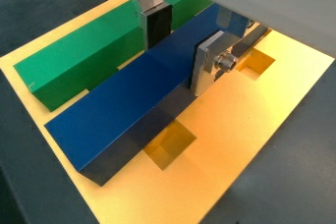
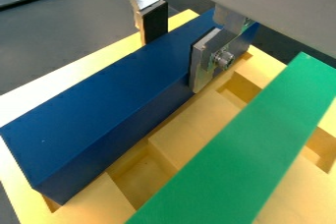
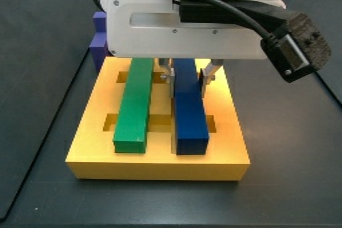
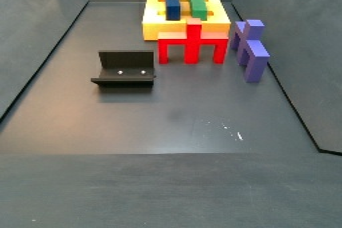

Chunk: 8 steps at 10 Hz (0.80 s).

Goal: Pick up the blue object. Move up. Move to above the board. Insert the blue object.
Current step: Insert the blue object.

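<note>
The blue object is a long blue bar held just above a groove of the yellow board, parallel to a green bar. My gripper straddles the bar near its middle. One dark pad presses its far side and the silver finger plate lies against its near side, so the gripper is shut on it. In a side view the gripper hangs over the board's rear half, and the blue object reaches toward the front edge.
A green bar lies in the neighbouring groove. The board rests beside a red stand. Purplish-blue stepped blocks stand beside the stand. The fixture sits on the dark floor away from the board.
</note>
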Tool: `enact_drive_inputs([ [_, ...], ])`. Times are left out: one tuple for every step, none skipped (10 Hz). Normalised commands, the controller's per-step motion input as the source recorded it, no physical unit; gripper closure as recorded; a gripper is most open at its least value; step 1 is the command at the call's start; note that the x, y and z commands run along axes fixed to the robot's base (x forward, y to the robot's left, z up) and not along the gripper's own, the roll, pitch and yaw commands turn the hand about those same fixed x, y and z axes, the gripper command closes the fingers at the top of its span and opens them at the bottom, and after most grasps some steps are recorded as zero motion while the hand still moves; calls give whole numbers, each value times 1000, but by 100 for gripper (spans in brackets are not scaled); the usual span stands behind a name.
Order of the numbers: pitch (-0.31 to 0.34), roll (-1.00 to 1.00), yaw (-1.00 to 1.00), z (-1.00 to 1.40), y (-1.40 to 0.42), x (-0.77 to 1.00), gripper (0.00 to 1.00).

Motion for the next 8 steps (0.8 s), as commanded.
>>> enact_drive_inputs([
  [86,111,-231,-160,0,-9,100],
  [103,139,-57,-249,120,26,100],
  [103,120,-103,-254,140,37,100],
  [101,113,-20,-237,77,134,100],
  [127,147,0,-246,111,154,100],
  [100,137,0,-214,0,111,100],
  [67,50,0,-29,0,0,100],
  [0,0,0,0,0,0,100],
])
